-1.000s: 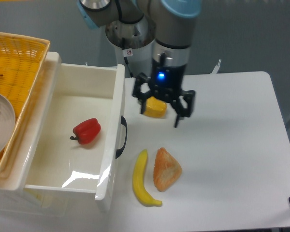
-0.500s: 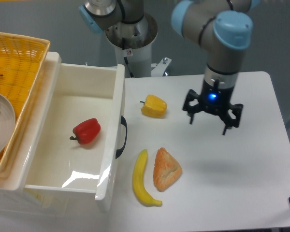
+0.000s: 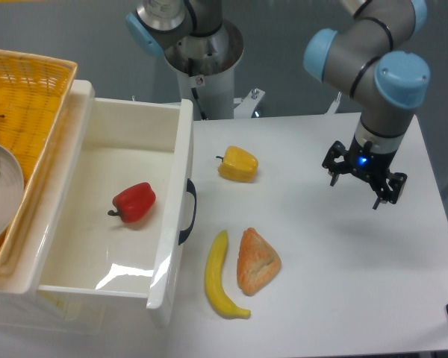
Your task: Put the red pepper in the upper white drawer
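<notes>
Jaws spread wide and holding nothing: the gripper (image 3: 363, 181) hangs over the right side of the table (image 3: 321, 261), its fingers pointing down at bare white surface. A second ago it stood close beside the yellow pepper (image 3: 238, 164), just right of the drawer's front; half a second ago it was already past the middle of the table; now it is well apart from every object, near the table's right edge. Through all of that the jaws have stayed open and empty, so this reads as a retreat, not a reach for anything.

That fits what lies in the upper white drawer (image 3: 181, 149). The red pepper (image 3: 135, 202) rests on the drawer floor, roughly in the middle and well inside the walls, and it has not moved across the three pictures. By that evidence the placement looks done and the arm is clearing away; nothing seems left but to finish the withdrawal.

As for the red pepper itself, it is small, glossy and bright red, lying on its side with a short dark stem pointing toward the lower left. It touches no wall. The drawer stands pulled out, its dark curved handle facing the table.

The yellow pepper, a banana (image 3: 219, 277) and a piece of pastry (image 3: 257, 260) remain where they were.
</notes>
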Robot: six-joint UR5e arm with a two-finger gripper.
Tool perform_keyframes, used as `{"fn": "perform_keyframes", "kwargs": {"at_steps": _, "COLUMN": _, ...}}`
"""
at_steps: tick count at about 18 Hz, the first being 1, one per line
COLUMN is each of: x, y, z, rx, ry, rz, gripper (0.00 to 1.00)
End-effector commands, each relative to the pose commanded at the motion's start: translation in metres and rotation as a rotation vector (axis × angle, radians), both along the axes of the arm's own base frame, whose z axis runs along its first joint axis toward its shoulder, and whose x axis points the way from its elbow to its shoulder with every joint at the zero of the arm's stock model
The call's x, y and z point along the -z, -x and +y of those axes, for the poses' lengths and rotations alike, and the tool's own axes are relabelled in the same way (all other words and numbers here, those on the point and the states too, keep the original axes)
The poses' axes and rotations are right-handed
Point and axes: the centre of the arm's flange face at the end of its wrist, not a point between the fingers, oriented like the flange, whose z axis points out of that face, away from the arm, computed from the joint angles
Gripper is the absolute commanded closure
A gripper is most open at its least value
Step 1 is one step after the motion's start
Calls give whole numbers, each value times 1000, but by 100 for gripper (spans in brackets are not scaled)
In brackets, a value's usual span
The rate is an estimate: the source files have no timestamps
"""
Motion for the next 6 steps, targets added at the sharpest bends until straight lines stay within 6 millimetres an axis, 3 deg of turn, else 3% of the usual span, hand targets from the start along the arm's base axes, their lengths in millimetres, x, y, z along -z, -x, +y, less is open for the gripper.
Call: {"fn": "perform_keyframes", "kwargs": {"at_steps": 6, "x": 23, "y": 7, "z": -2, "rx": 2, "ry": 47, "rz": -22, "gripper": 0}}
